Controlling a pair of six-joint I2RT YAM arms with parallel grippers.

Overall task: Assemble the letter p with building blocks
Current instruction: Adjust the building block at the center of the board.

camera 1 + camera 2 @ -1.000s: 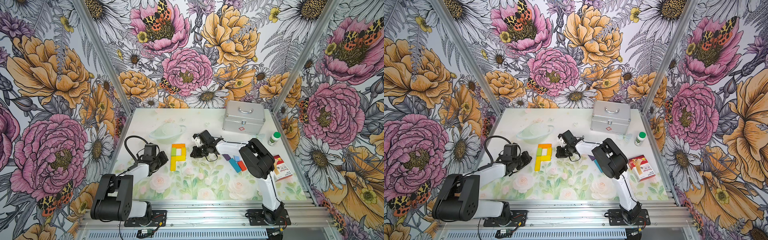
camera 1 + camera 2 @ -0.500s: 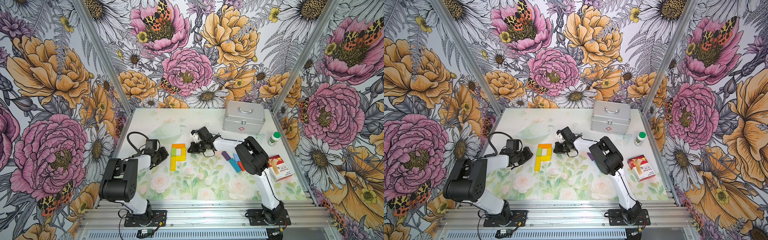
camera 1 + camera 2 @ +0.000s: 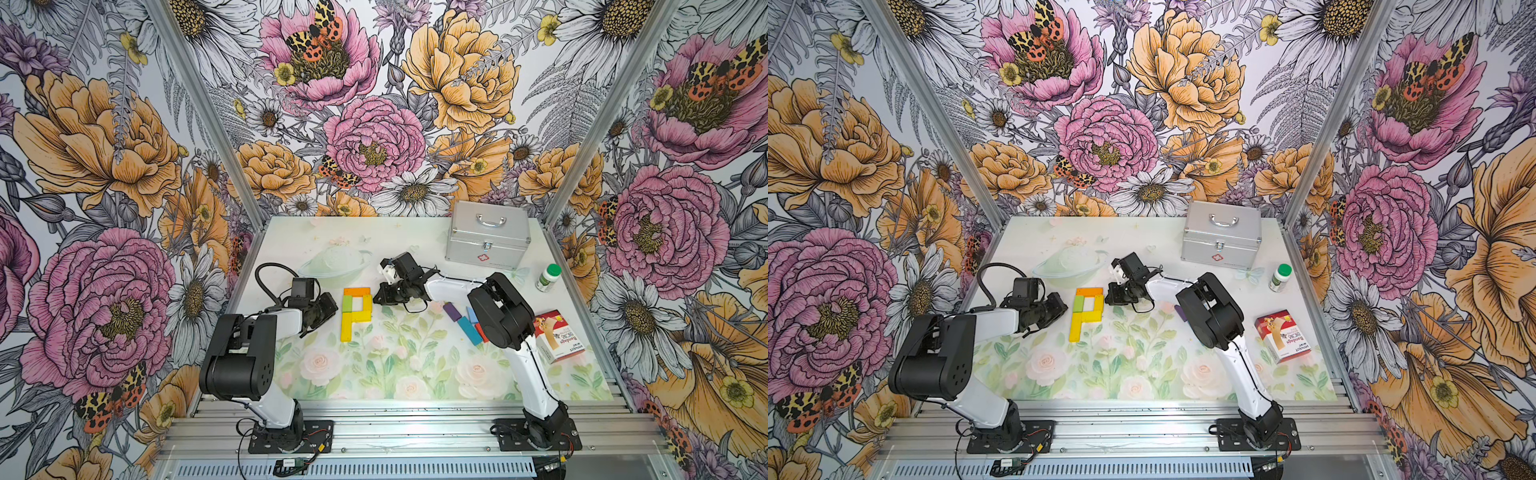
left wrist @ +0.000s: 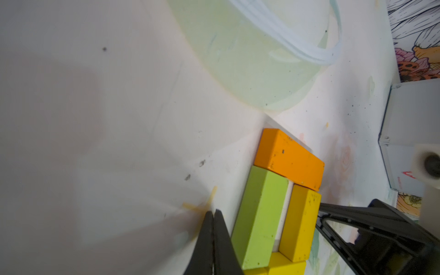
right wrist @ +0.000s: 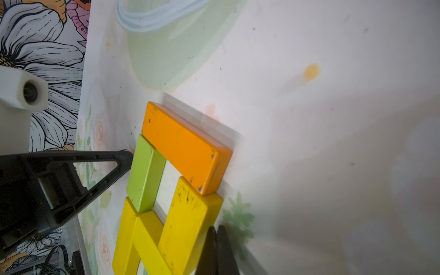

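Flanking the block letter P (image 3: 353, 316) on the desk (image 3: 415, 374), left fingers (image 4: 206, 240) at its 9 o'clock and right fingers (image 5: 210, 247) at 3 are clenched, empty — stem running 12-to-6.

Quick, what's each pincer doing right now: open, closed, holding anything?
Left pincer: closed, holding nothing, tips beside the green block.
Right pincer: closed, holding nothing, tips beside a yellow block.
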